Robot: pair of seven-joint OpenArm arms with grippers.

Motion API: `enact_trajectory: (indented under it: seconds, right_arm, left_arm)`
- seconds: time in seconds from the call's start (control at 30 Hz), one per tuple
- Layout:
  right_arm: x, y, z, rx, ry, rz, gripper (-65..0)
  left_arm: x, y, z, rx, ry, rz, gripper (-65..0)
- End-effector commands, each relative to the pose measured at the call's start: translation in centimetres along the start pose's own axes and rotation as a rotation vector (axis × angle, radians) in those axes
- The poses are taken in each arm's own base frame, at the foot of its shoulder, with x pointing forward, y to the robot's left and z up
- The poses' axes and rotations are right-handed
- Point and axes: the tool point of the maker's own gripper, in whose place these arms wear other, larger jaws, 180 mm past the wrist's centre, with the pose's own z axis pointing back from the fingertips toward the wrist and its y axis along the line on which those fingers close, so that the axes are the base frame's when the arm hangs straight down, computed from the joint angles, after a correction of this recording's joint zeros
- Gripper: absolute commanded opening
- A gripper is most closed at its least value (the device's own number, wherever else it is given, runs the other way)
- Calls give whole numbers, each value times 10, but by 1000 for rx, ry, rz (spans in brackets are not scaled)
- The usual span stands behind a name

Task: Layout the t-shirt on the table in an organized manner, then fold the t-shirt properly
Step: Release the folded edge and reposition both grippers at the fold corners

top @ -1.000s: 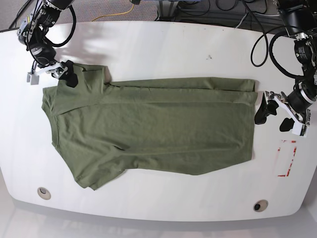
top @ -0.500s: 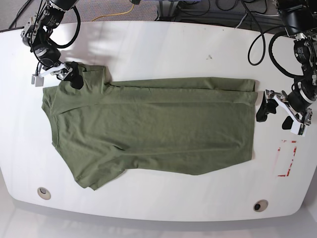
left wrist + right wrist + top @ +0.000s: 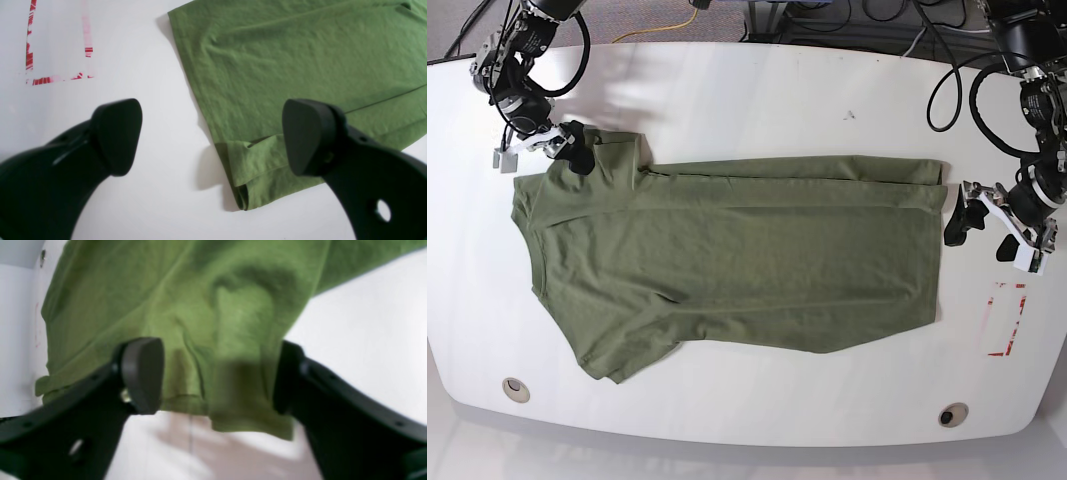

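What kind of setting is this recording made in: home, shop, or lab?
Most likely a robotics lab bench: a glossy white table with round grommet holes, a taped red dashed rectangle, loose cables behind it, and a plain olive-green t-shirt spread out.

The left gripper [image 3: 982,235] sits at the base view's right edge, its arm reaching down from the upper right corner with black cables looping beside the wrist. Its two dark fingers [image 3: 116,133] stand wide apart with nothing between them, tips pointing toward the middle of the scene. The right gripper [image 3: 567,152] is at the upper left, its arm bending down from the top corner. Its fingers [image 3: 143,373] are spread about a bunch of green cloth; whether they actually press it is hard to tell, as that view is blurred.
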Motion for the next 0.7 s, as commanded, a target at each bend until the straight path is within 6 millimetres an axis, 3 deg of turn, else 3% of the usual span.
enact_trajectory:
  seconds: [0.0,0.23,0.33,0.43,0.57,0.6,0.67]
  right_arm:
    - [-13,-4,0,-26,75,15,-230]
    - [-17,2,-6,-11,99,30,-236]
    - [-17,2,-6,-11,99,30,-277]
    - [-18,3,-6,-10,97,29,-392]
    - [-17,2,-6,-12,97,30,-602]
    - [-17,2,-6,-14,99,30,-639]
    - [-16,2,-6,-15,98,32,-650]
  left_arm:
    - [18,3,5,3,-49,-23,0]
    - [18,3,5,4,-48,-23,0]
    - [18,3,5,4,-48,-23,0]
    - [18,3,5,4,-48,-23,0]
    - [18,3,5,4,-48,-23,0]
    - [18,3,5,4,-48,-23,0]
    - [17,3,5,3,-47,-23,0]
